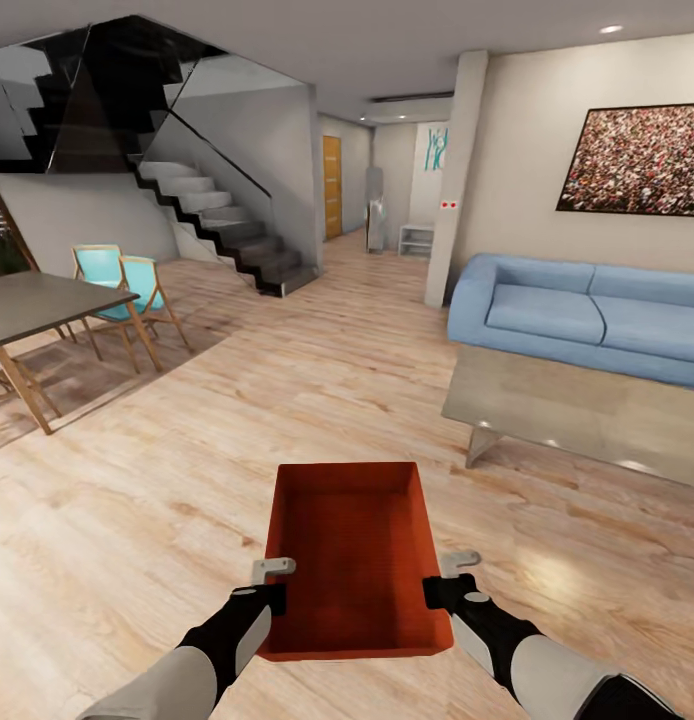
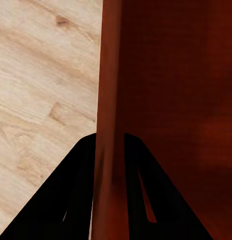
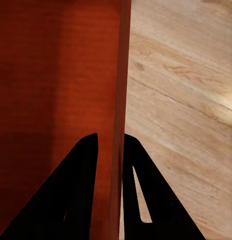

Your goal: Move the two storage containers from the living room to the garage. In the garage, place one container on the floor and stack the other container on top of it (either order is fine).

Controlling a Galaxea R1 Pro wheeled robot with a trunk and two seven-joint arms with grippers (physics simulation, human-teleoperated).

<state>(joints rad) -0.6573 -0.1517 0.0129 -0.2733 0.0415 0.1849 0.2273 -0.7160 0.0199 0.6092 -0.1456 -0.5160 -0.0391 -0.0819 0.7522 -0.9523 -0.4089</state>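
Tray [image 1: 352, 560] rides low and near in the head view, carried over the plank floor [image 1: 137, 520] with a sofa [image 1: 587, 320] far right. Left hand [image 2: 109, 165] pinches its left wall; right hand [image 3: 110, 165] pinches the right. It looks stiff and light; thin walls may slip.

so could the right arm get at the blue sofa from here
Probably not: the right claw is shut on the orange container's wall, shared with the left claw, and the sofa sits far beyond a low table.
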